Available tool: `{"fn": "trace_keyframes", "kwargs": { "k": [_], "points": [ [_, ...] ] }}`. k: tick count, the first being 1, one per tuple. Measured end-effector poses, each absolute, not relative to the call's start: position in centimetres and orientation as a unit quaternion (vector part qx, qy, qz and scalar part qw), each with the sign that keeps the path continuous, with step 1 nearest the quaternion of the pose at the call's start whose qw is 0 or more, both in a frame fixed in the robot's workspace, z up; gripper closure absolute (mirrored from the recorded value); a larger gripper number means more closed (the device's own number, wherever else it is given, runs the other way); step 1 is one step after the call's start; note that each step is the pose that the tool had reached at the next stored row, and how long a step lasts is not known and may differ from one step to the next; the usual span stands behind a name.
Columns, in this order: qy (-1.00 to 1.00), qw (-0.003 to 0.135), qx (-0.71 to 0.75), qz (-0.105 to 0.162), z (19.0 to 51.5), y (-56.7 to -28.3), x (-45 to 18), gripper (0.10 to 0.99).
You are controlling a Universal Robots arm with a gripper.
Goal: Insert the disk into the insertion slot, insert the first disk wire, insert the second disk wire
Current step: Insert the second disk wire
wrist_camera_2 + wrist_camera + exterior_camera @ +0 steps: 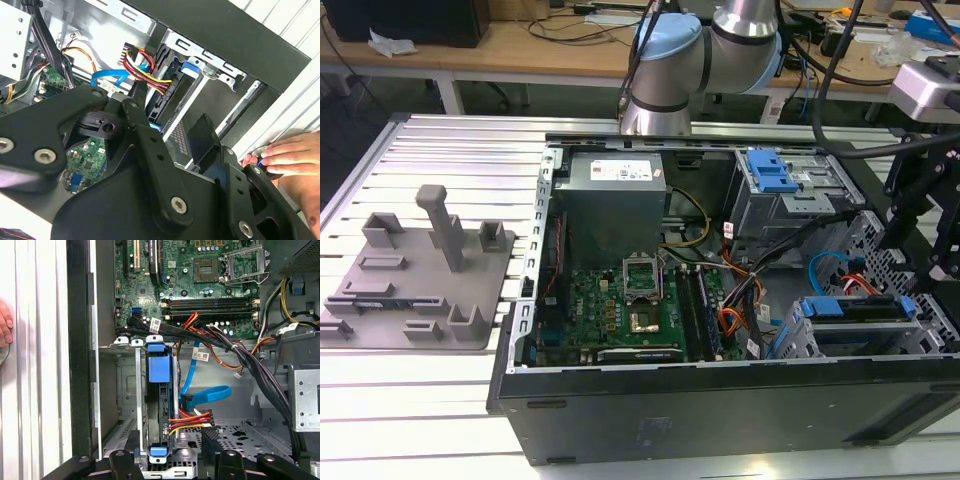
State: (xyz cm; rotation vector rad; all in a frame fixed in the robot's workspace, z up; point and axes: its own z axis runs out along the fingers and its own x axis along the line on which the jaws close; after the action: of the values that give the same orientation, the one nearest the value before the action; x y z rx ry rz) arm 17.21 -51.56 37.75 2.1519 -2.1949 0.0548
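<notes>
Disk sat edge-on in the perforated drive cage, blue carrier seated at the opening. Power plug and blue data cable met its connector side, seating depth unclear. My claw hung just beside that side, fingers apart, gripping nothing. Judgement: drive rigid, dense, shock-sensitive, so hold the carrier rails. Wires limp; pinch the plug body.

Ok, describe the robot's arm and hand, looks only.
The silver-grey metal tube arm has rounded light-blue joint caps; black cables run alongside. Its matte black hand is built of flat angular linkage bars pinned with silver screw heads, ending in two blocky fingers.
</notes>
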Motion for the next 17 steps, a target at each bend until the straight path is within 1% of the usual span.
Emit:
{"fn": "trace_keyframes", "kwargs": {
  "k": [1,2,4,5,7,8,10,13,17],
  "points": [
    [-0.713,0.036,0.699,0.020,37.7,-50.6,17.2,0.482],
    [-0.713,0.048,0.699,0.032,37.7,-48.9,17.1,0.482],
    [-0.713,0.052,0.699,0.036,37.7,-48.8,16.3,0.482],
    [-0.712,0.053,0.699,0.038,37.6,-48.8,16.0,0.565],
    [-0.711,0.054,0.700,0.039,37.5,-48.8,15.7,0.565],
    [-0.709,0.055,0.701,0.040,37.5,-48.8,15.5,0.635],
    [-0.709,0.056,0.702,0.042,37.4,-48.8,14.9,0.635],
    [-0.709,0.053,0.701,0.048,37.2,-48.8,14.0,0.635],
    [-0.709,0.056,0.701,0.058,37.1,-48.8,13.9,0.651]
  ]
}}
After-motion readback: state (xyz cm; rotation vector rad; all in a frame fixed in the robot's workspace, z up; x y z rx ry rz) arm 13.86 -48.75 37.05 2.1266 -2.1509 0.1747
